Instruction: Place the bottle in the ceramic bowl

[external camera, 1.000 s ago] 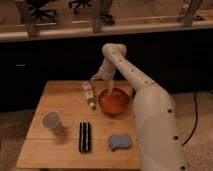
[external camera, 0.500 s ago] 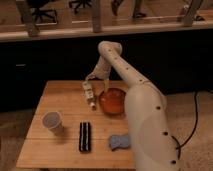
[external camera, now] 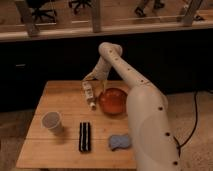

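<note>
Wooden table [external camera: 60,97] before dark wall [external camera: 45,57], claw [external camera: 89,78] open and empty just above bottle [external camera: 90,96], ceramic bowl [external camera: 114,102] alongside

No legible text, numbers or brands anywhere. The label on the bottle [external camera: 89,96], just beneath the tool [external camera: 91,78], is an unreadable tan patch. The tool is over the far side of the worktop [external camera: 60,102].
</note>
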Tool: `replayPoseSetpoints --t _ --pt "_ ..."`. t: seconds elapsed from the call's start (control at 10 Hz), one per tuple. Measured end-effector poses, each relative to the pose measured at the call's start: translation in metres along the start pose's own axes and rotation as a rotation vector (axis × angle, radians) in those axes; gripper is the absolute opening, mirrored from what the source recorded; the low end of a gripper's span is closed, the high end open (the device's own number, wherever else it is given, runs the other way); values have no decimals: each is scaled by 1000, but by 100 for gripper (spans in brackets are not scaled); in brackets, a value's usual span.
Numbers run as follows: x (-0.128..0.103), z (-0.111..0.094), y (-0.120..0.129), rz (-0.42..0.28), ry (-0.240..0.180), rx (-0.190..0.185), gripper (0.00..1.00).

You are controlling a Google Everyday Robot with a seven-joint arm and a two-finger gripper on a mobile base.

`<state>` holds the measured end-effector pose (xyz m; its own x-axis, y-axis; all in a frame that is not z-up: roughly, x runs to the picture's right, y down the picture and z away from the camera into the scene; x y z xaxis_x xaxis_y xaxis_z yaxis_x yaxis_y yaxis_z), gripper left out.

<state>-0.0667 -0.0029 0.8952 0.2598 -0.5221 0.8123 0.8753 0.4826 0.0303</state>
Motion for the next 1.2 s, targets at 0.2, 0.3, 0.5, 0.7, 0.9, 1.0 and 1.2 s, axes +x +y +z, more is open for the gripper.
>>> replayPoseSetpoints --t 0.2,0.3,0.5,0.7,0.9,1.0,1.2 --pt "-8 6 -9 -65 0 6 80" --pt "-10 8 -12 -79 1 6 80" --pt "-10 12 -16 -110 7 -1 80" --pt "-10 16 -19 -134 12 -8 80" --pt "-11 23 -25 -171 17 -17 80" --pt "-11 25 -26 -188 22 -20 80" --pt "-12 29 -28 -229 45 -16 80"
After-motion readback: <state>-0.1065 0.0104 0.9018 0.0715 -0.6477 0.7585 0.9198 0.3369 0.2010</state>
